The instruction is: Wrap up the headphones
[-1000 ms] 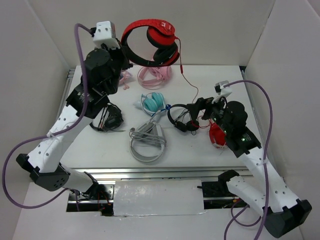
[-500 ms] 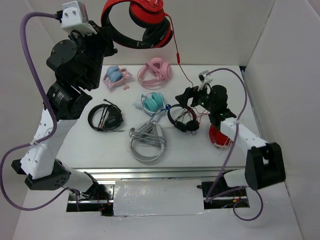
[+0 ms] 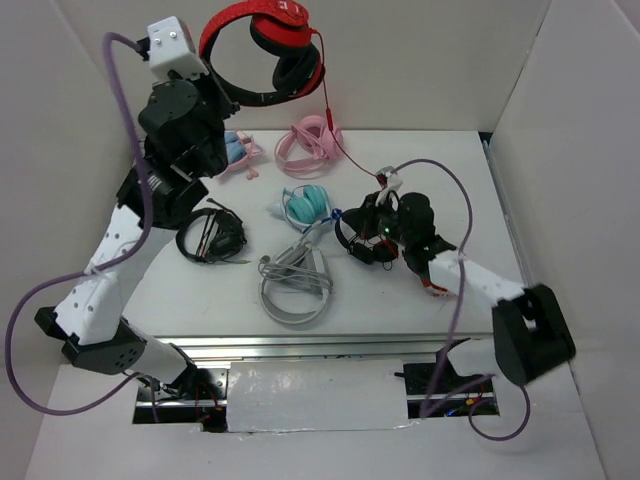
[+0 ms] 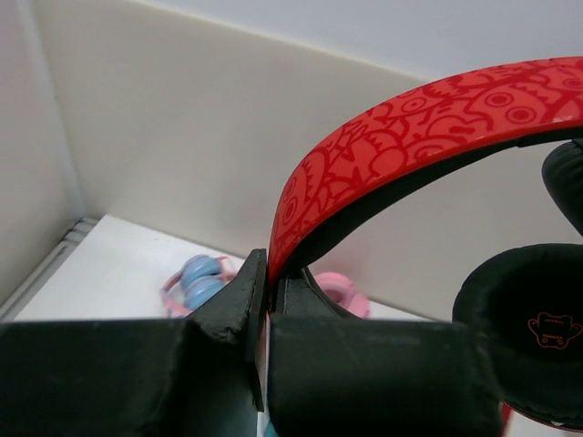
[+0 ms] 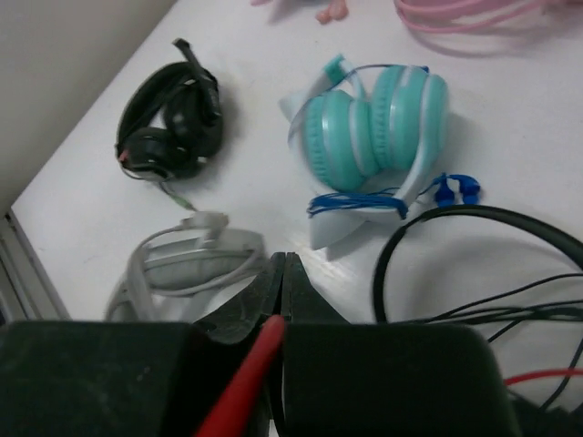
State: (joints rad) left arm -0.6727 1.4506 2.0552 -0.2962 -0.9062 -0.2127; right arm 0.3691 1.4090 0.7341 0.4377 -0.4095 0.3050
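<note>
1. Nearest your arm bases, a grey pair point(image 3: 295, 290) lies flat on the bench point(image 3: 180, 295), about midway between the two arms.
2. Just beyond it, your right pincer point(image 3: 372, 218) sits low over the bench. Its jaws are pressed together with the red cable point(image 5: 241, 378) pinched between them. In the right wrist view the red strand comes out from between the closed fingers.
3. A black on-ear pair point(image 3: 358, 243) lies right beside that pincer, with thin wires tangled about it. You cannot tell whether the pincer touches it.
4. At about the same depth on the left, a black headset point(image 3: 212, 237) with a boom mic lies well apart from the rest.
5. A teal pair point(image 3: 305, 207) sits just beyond the grey one, with a blue cord bundled at its base.
6. Farther back, a pink pair point(image 3: 308, 145) and a blue-and-pink pair point(image 3: 235, 150) lie near the back wall.
7. Farthest and highest, your left pincer point(image 3: 215, 92) is clamped tight on the patterned red headband of the headphones point(image 3: 270, 50). It holds them in the air above the back of the bench, touching nothing else. The cups hang to the right of the grip, and the cable runs from them down to your right pincer
</note>
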